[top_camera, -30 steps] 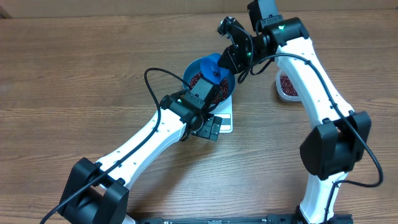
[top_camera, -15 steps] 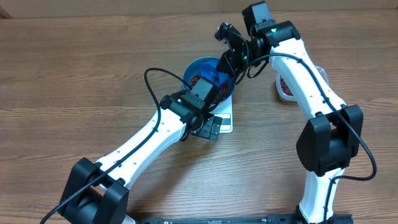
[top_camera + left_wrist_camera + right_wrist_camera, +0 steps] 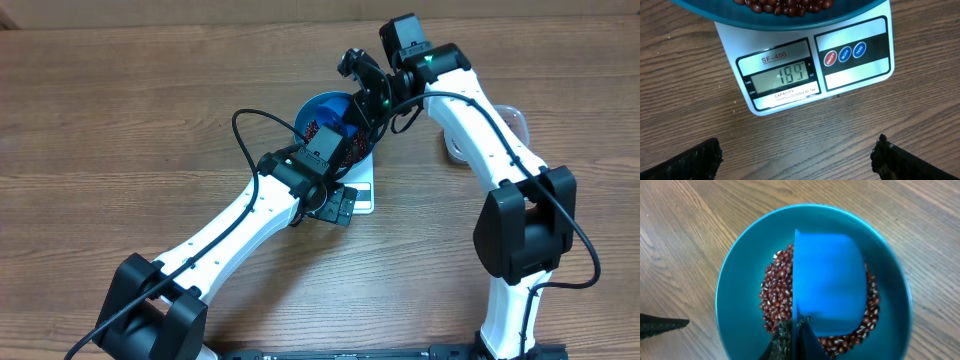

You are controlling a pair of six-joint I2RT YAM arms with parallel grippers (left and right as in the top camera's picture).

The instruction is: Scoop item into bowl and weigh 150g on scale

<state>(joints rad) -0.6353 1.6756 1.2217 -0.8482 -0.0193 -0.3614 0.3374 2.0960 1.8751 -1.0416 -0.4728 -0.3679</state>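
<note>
bowl (image 3: 740, 280): one, on scale (image 3: 855, 70), overhead centre
beans (image 3: 772, 295): one heap, inside bowl
my left gripper (image 3: 797, 160): spread wide, empty, facing scale display
my right gripper (image 3: 790, 342): clamped on one scoop (image 3: 827, 280), above beans
tub (image 3: 515, 120): one, upper right

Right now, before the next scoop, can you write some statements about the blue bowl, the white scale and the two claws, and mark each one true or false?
1. The round deep blue bowl stands on the small flat white square scale. True.
2. That bowl is empty. False: small dark red-brown beans lie in it.
3. The right claw is shut on a small blue plastic scoop over the bowl. True.
4. The left claw grips the scale. False: it is open in front of the scale, holding nothing.
</note>
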